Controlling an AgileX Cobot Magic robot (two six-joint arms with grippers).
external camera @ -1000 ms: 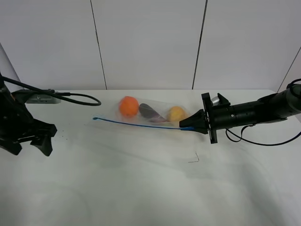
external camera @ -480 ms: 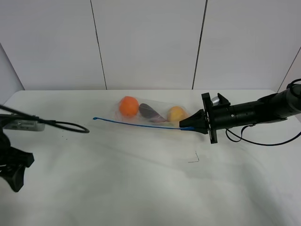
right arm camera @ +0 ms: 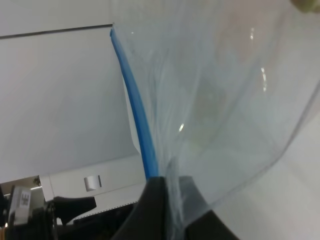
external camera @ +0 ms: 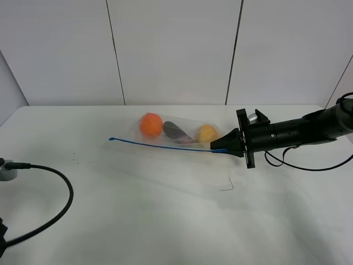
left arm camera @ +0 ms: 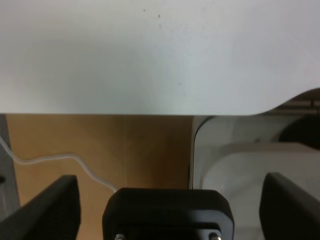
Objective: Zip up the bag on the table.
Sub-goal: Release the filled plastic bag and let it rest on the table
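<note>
The clear bag [external camera: 176, 135] lies at the back middle of the white table [external camera: 165, 215], with an orange [external camera: 150, 125], a purple eggplant [external camera: 175, 131] and a yellow fruit [external camera: 207, 133] inside. Its blue zipper strip [external camera: 160, 146] runs along the near edge. My right gripper [external camera: 225, 148] is shut on the strip's right end; the right wrist view shows the fingers [right arm camera: 155, 210] pinching the blue strip [right arm camera: 140, 125] and plastic. My left gripper [left arm camera: 170, 192] is open and empty, over the table's rounded edge [left arm camera: 150, 107], out of the high view.
A black cable [external camera: 58, 212] loops over the table's left front, from a grey plug [external camera: 5, 170]. A small dark mark [external camera: 227, 186] lies on the table front of my right gripper. Under the left gripper are brown floor [left arm camera: 100, 145] and a white cable [left arm camera: 55, 161].
My left arm has pulled back down and left, off the table and out of the high view, dragging its cable. The right gripper and the bag have not moved.
</note>
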